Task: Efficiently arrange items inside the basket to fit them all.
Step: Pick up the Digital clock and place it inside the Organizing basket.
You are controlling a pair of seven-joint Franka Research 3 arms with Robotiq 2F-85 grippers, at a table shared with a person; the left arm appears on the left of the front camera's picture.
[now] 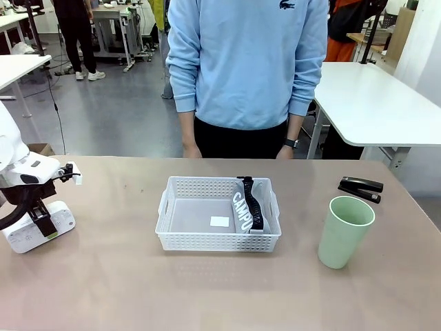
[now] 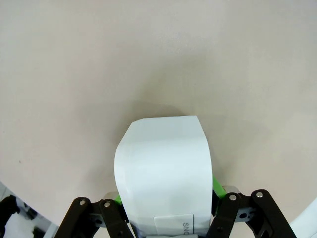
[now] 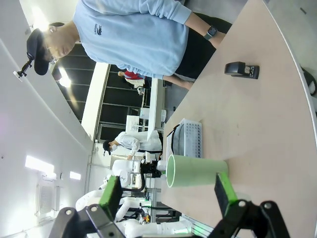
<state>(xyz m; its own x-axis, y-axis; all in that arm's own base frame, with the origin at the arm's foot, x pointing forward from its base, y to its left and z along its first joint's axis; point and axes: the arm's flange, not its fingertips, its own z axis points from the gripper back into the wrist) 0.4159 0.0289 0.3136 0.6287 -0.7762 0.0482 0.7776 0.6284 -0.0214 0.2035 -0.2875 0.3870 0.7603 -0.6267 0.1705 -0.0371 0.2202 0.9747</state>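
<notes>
The white basket [image 1: 180,187] stands mid-table, and the grey "CAMPUS" pouch [image 1: 242,210] with its black strap stands on edge against its right wall. At the table's left edge my left gripper [image 1: 44,225] is shut on the white box device [image 1: 21,238]. In the left wrist view the box device [image 2: 163,168] sits between the green pads [image 2: 217,187] of that gripper [image 2: 166,210]. The pale green cup [image 1: 343,232] stands upright at the right front, with the black stapler [image 1: 360,187] behind it. My right gripper [image 3: 166,194] is open, and the cup [image 3: 195,171] lies beyond its fingers.
A person in a light blue sweatshirt stands at the far edge, hands hanging by the table. A small white label [image 1: 219,221] lies on the basket's floor. Bare tabletop lies between the box device and the basket. The stapler [image 3: 241,70] and basket [image 3: 188,139] show farther off.
</notes>
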